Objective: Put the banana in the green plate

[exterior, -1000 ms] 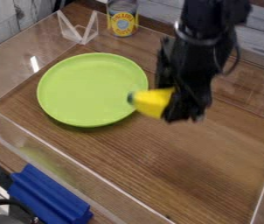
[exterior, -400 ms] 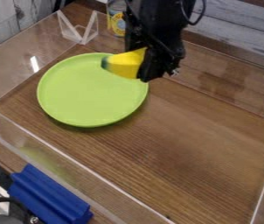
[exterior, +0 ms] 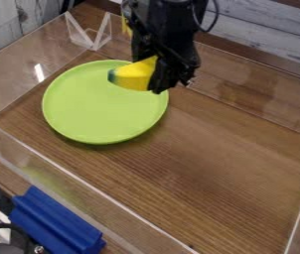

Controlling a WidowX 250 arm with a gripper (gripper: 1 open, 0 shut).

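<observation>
The yellow banana point(exterior: 137, 74) hangs in the air above the far right part of the lime-green plate point(exterior: 93, 107). My black gripper point(exterior: 150, 77) points down and is shut on the banana, which sticks out to the left of its fingers. The plate lies flat on the wooden table with nothing resting in it. The banana's green tip is in view at its left end.
A yellow-labelled can point(exterior: 138, 22) and a clear plastic stand point(exterior: 89, 32) sit at the back of the table. A blue object point(exterior: 54, 226) lies at the front left. Clear walls point(exterior: 7, 149) enclose the wooden surface.
The gripper has carried the banana left and toward the back, from beside the plate's right rim to above the plate. The wrist has rolled somewhat.
</observation>
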